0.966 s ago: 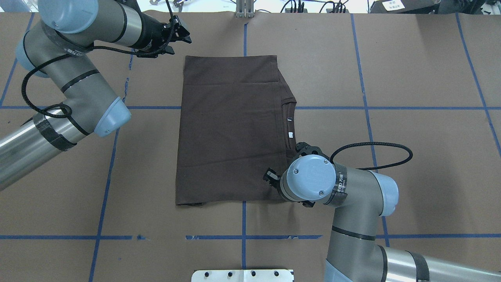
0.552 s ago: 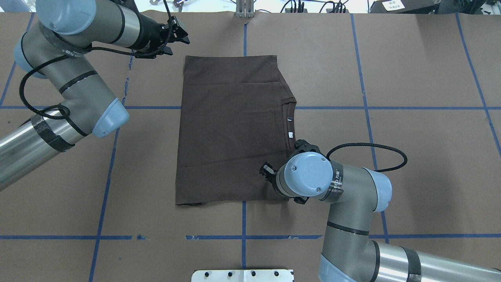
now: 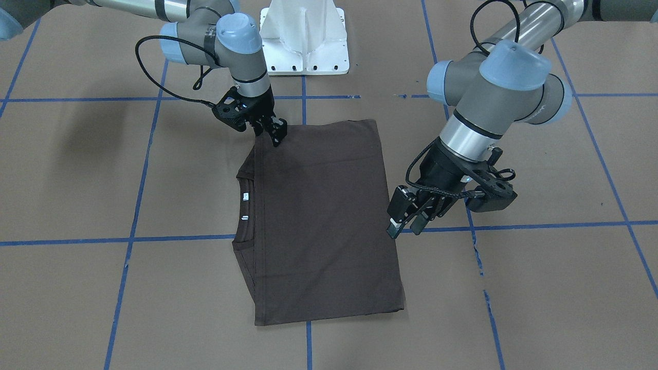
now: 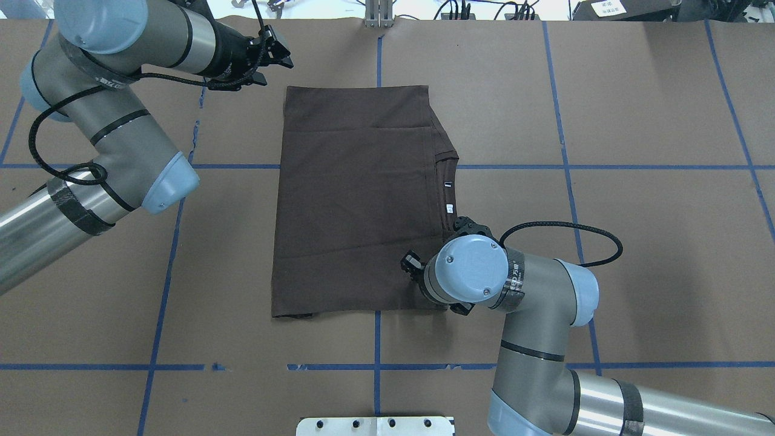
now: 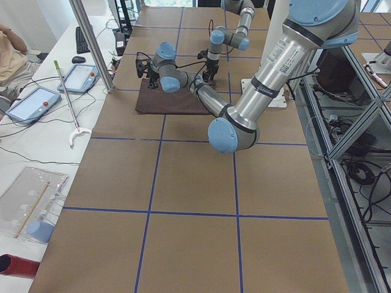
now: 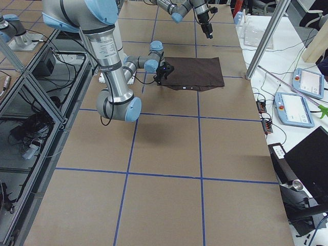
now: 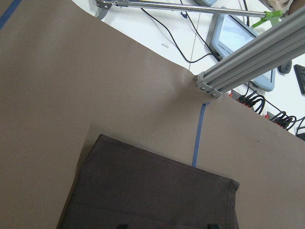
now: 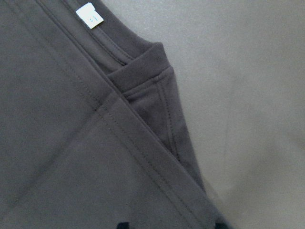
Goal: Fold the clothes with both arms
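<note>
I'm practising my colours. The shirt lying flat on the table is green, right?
Not green. The shirt lying flat on the table is dark brown. The overhead view shows it clearly.

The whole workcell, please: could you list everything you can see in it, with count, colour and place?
T-shirt: one, dark brown, folded rectangle, table centre.
Neck labels: two, white, inside the collar.
Table cover: one, brown, blue tape grid.
Pedestal: one, white, table's robot side.
Tablets: two, grey, side bench.
Left arm: one, silver-grey, jaws open, raised beside the shirt's hem edge.
Right arm: one, silver-grey, jaws open at the shirt's collar-side corner nearest the pedestal.
</note>
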